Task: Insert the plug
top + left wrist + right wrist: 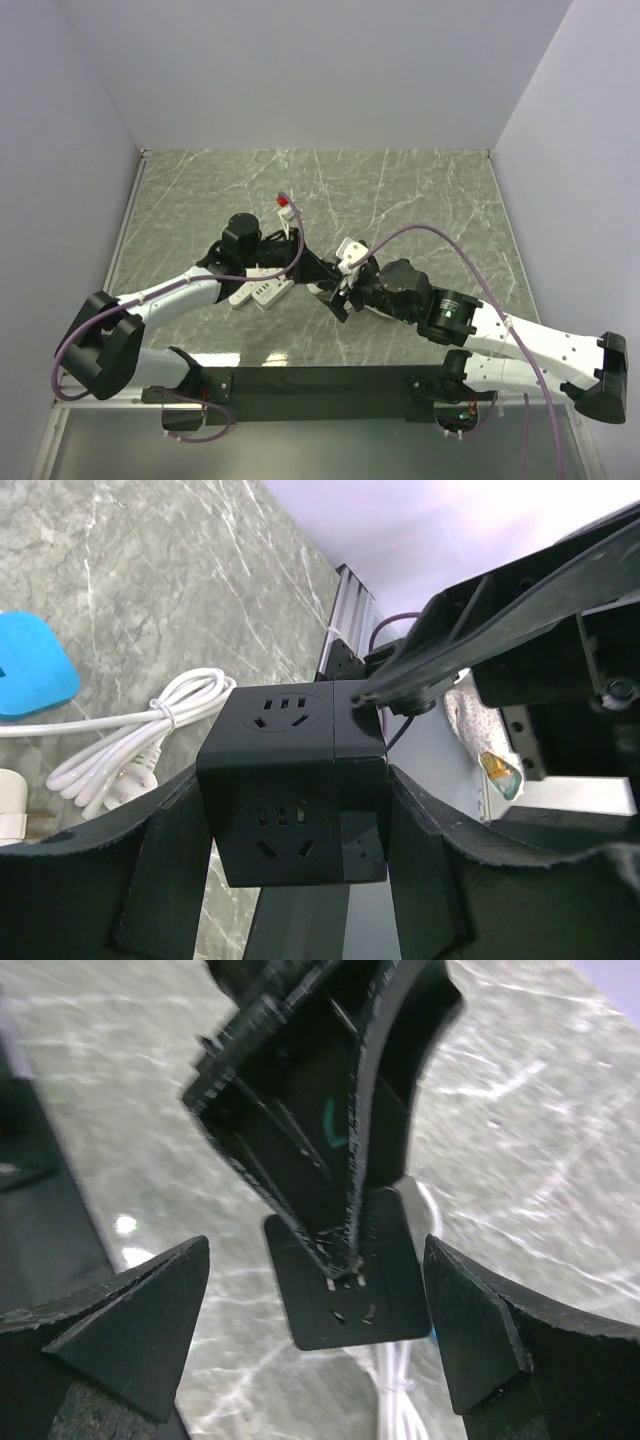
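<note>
Black cube socket (290,780), centre frame: left gripper (295,852) is clamping it. Right gripper (315,1265) is facing it, fingers wide open. White cable (130,745) is lying left.

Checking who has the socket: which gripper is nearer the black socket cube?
Left. The left gripper clamps the black socket cube between its fingers; the right gripper is open, facing the cube without touching it.

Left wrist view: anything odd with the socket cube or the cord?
Nothing damaged or spilled. The black socket cube is clamped in the left gripper. Odd bit: the right gripper faces it open and empty, while the white cord lies tied in a bundle on the table.
</note>
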`<state>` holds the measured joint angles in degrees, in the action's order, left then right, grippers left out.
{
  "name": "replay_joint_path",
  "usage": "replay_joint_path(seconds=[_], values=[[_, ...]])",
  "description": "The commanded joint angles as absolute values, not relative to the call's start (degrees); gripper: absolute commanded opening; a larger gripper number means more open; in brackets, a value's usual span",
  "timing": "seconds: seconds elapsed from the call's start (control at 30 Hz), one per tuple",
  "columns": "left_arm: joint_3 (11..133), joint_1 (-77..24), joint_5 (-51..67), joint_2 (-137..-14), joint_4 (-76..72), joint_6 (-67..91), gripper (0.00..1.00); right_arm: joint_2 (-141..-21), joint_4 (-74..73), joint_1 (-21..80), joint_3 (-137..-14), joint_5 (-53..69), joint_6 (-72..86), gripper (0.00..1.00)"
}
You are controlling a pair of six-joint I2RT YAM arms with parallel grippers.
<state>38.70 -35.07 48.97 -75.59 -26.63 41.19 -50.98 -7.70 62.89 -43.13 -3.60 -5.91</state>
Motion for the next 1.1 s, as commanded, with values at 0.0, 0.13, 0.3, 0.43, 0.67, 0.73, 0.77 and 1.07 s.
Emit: replay_joint_path(seconds=[0.0, 0.13, 0.3, 0.43, 0.67, 0.73, 0.77, 1.07], values=[[41.22, -35.07, 49.57, -72.95, -28.65, 40.78, 0.01, -51.50, -7.13, 66.08, -45.27, -16.57, -9.40, 0.93], [40.87, -34.98, 49.13, -72.07, -27.33, 39.46, 0.01, -49.84, -5.63, 68.46, -43.60, -21.79, -11.16, 0.93], [40.52, -34.89, 48.96, -71.81, -26.72, 38.50, 0.01, -47.03, -4.13, 70.84, -42.28, -26.10, -13.01, 0.93], [40.52, -34.89, 49.48, -71.98, -27.33, 38.85, 0.01, -48.68, -5.53, 70.75, -42.97, -23.74, -12.66, 0.93], [40.87, -34.89, 49.04, -71.81, -25.58, 37.44, 0.01, -51.68, -8.52, 71.98, -44.65, -21.35, -11.95, 0.94], [40.78, -34.89, 48.96, -71.11, -25.05, 37.09, 0.01, -52.12, -8.53, 72.33, -44.56, -22.06, -11.78, 0.94], [40.69, -34.89, 48.96, -70.58, -24.61, 36.48, 0.01, -52.12, -8.35, 72.42, -44.21, -22.67, -11.78, 0.94], [40.17, -34.89, 51.24, -69.61, -25.40, 36.21, 0.01, -54.05, -8.96, 72.51, -44.38, -23.73, -12.13, 0.95]])
